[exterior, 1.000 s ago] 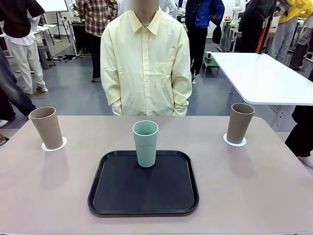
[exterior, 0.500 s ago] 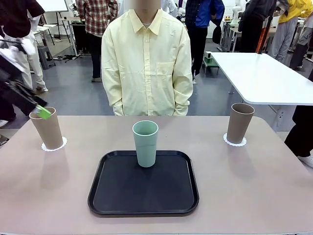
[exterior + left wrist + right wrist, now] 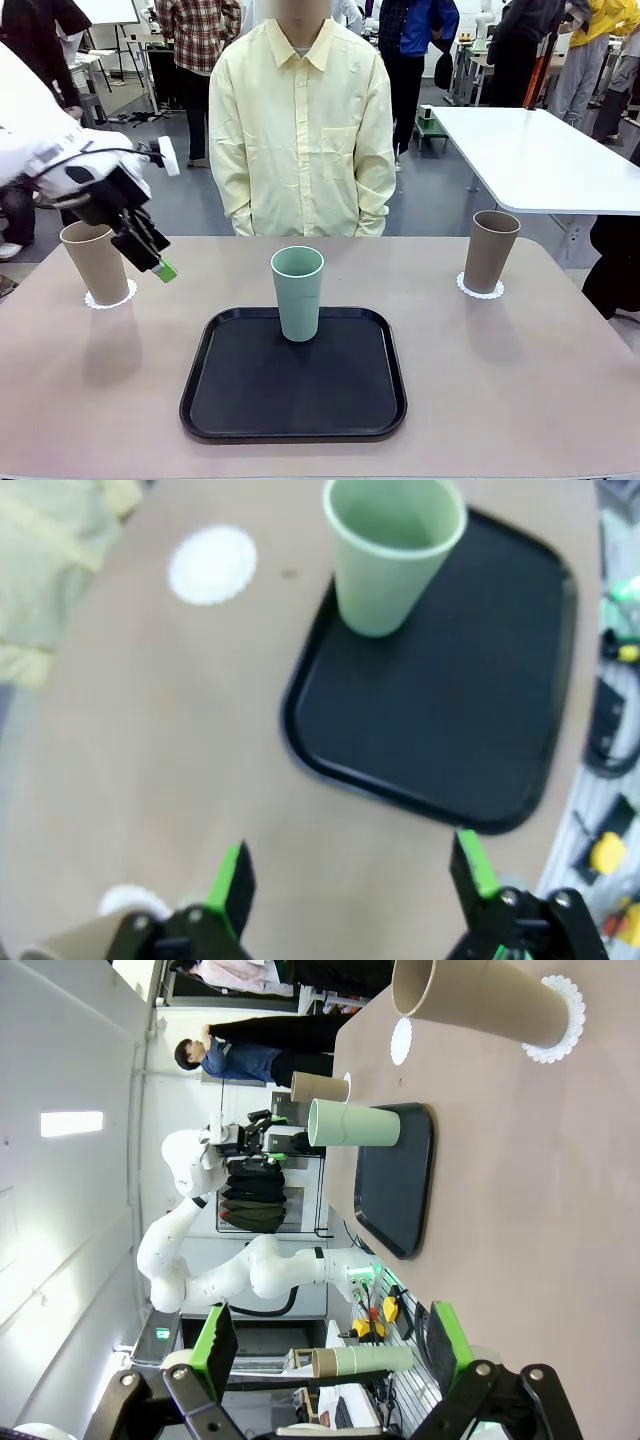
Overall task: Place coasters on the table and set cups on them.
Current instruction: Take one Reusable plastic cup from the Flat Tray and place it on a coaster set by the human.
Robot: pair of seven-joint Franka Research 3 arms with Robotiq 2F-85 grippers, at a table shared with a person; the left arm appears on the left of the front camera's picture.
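- Surface (image 3: 520, 390): wide bare stretches left and right of the black tray (image 3: 196, 400). The tray sits mid-surface, close to the robot's edge.
- Far edge: a person (image 3: 300, 130) in a pale yellow shirt stands just behind it, not touching the surface.
- Tray: the green cup (image 3: 298, 292) stands upright on its far half, and the near half is flat black floor.
- Left brown cup (image 3: 92, 262): upright on the left coaster (image 3: 112, 298), near the far left corner.
- Right brown cup (image 3: 490, 250): upright on the right coaster (image 3: 481, 292), near the far right edge.
- Bare coaster (image 3: 211, 564): flat on the surface beyond the tray's far rim, toward the person, well apart from both brown cups.
- Cup insides: cannot see to the bottom of any.
- Left hand (image 3: 155, 262): above the surface just beside the left brown cup, on its tray side. The arm comes in from the left, and the fingers slant down toward the tray. Fingers are spread wide with nothing between them.
- Right hand (image 3: 330, 1338): fingers spread wide, gripping nothing. Its view looks across the surface from the right side.
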